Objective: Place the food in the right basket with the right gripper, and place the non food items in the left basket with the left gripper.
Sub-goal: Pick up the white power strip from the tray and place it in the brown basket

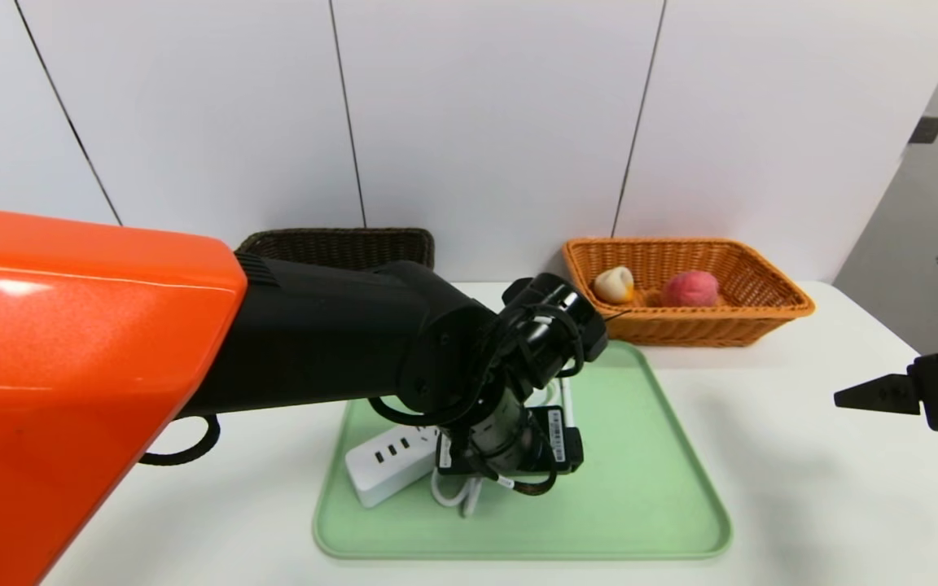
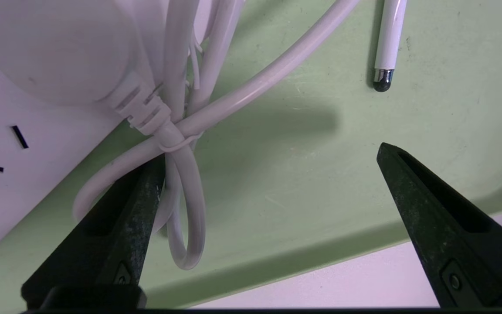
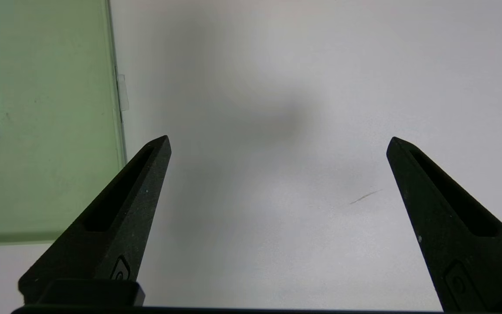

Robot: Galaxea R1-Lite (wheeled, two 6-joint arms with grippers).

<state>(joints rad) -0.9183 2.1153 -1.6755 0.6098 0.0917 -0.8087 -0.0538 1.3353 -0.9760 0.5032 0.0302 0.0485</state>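
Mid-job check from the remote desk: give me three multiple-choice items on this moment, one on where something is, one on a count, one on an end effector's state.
1. Where is the power strip?
A. on the green tray
B. in the dark brown basket
C. in the orange-tan basket

2. How many food items lie in the orange-tan basket?
A. none
B. one
C. two

3. The left end effector is
A. shut on the cord
B. open over the tray
C. shut on the white pen

Key: 1 A, the strip rests on the tray beneath the left arm. 2 C, bun and peach sit inside. 3 B, its fingers stand wide apart, one tip beside the cord.
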